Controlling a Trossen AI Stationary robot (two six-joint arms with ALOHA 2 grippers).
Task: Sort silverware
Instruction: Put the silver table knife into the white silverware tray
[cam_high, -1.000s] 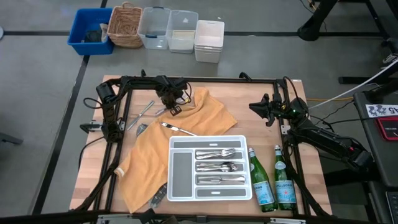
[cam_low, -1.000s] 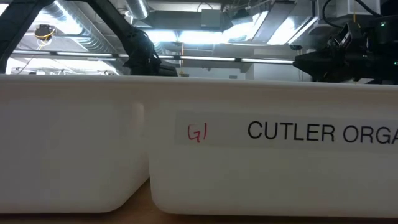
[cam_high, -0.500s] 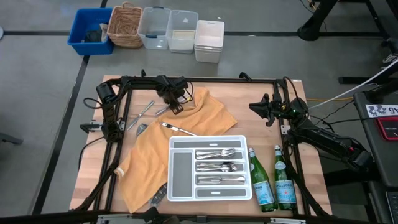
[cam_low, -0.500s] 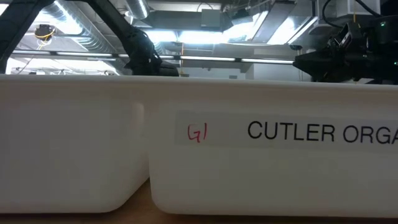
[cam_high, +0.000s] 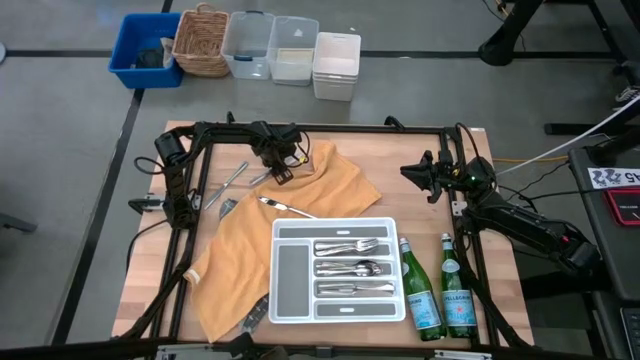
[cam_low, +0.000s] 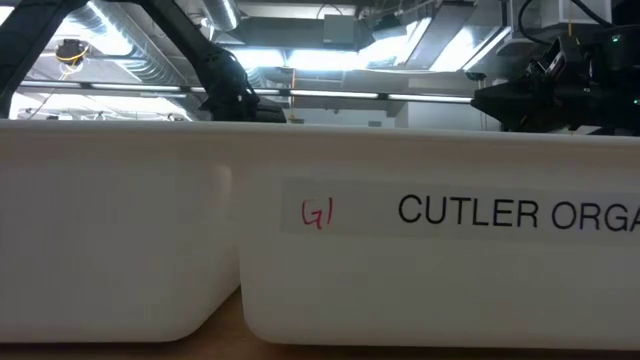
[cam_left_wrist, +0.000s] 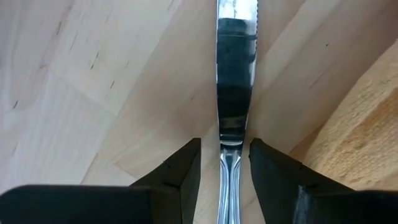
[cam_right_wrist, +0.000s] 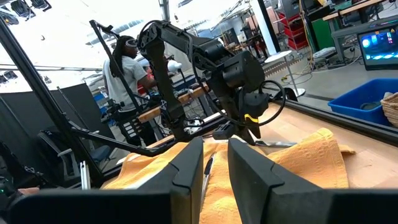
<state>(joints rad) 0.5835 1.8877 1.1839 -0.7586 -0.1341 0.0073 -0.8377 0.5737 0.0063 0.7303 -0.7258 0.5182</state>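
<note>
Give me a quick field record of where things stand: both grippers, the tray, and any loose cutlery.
left gripper: open, low over the bare wood near the table's far edge, fingers either side of a table knife; not gripping it
right gripper: raised at the table's right side, holding nothing
tray: white, divided, on the orange cloth; three slots hold cutlery
loose cutlery: pieces on the wood left of the cloth, one on the cloth
bottles: two green, right of the tray

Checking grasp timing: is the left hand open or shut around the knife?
Open. In the left wrist view the hand straddles the knife lying flat on the table, with gaps showing beside the handle.
</note>
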